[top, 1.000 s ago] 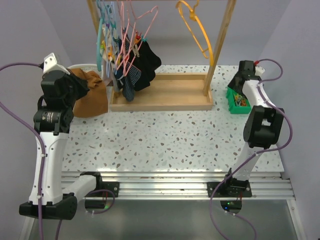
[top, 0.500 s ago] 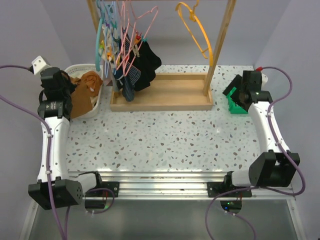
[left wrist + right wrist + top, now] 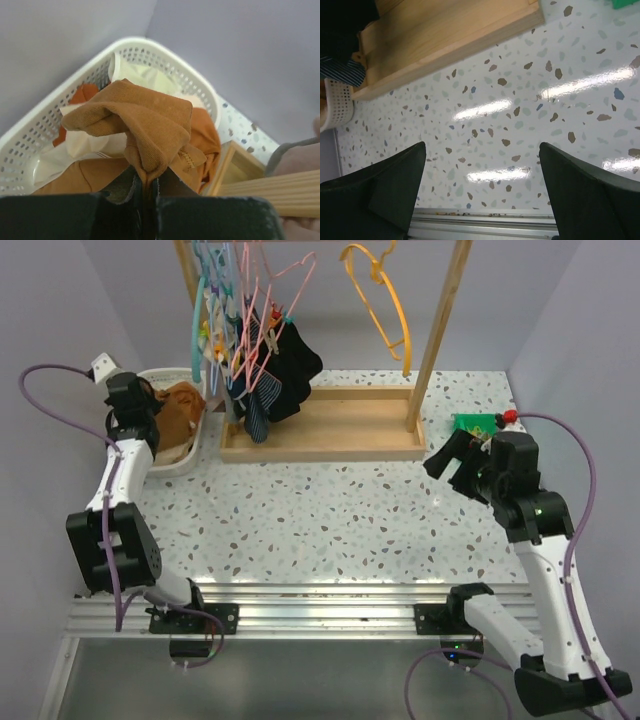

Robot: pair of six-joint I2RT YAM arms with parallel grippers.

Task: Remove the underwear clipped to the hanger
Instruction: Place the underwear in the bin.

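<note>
Black underwear [image 3: 292, 365] hangs clipped to a pink hanger [image 3: 262, 335] on the wooden rack [image 3: 440, 330] (pegs too small to be sure of). The left gripper [image 3: 145, 192], pressed together, pinches orange-brown cloth [image 3: 150, 120] over a white basket [image 3: 165, 55]. The right gripper [image 3: 482, 150] is spread wide and empty. Likely next: release the cloth, then reach for the underwear.

- left gripper [image 3: 145, 192]: drawn back from in front of the basket [image 3: 170, 60] to sit low over it.
- brown cloth [image 3: 145, 120]: no longer hanging over the basket's front, now bunched inside.
- right gripper [image 3: 447, 468]: pulled off the green bin [image 3: 475, 423] toward mid-table, jaws slightly wider.
- yellow hanger [image 3: 388, 310]: swung slightly left.
</note>
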